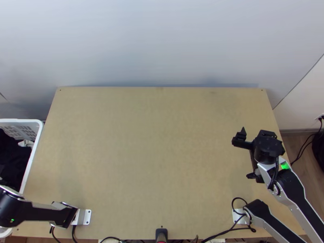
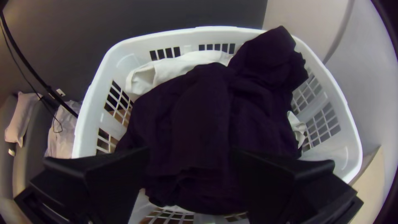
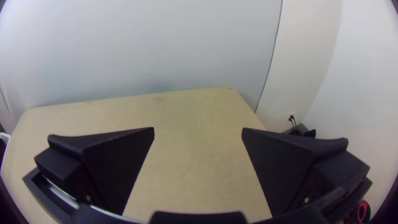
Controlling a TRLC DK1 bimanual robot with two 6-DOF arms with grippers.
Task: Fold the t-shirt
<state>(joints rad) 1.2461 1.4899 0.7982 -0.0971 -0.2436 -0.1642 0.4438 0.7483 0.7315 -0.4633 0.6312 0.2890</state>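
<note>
Left wrist view: a dark cloth (image 2: 199, 116) lies bunched in a white basket (image 2: 89, 112).
Colour: very dark purple, near black.
Surface: rounded, soft folds over most of it, smaller creases along one edge; one thick lump rises to the basket's rim.
Garment type: I cannot tell from the heap whether this is the t-shirt.
Beside it: a white cloth (image 2: 178, 68), rumpled between the dark heap and the basket's wall; a small pale bit of fabric (image 2: 297, 129) shows at another side.
Basket's place: just beside the table's (image 1: 158, 162) left edge in the top view.
Left gripper (image 2: 190, 153): over the basket, its two black fingers spread wide, pinching nothing I can see.
Right gripper (image 1: 259, 135): above the right part of the table in the top view, its fingers well apart with nothing between them.
</note>
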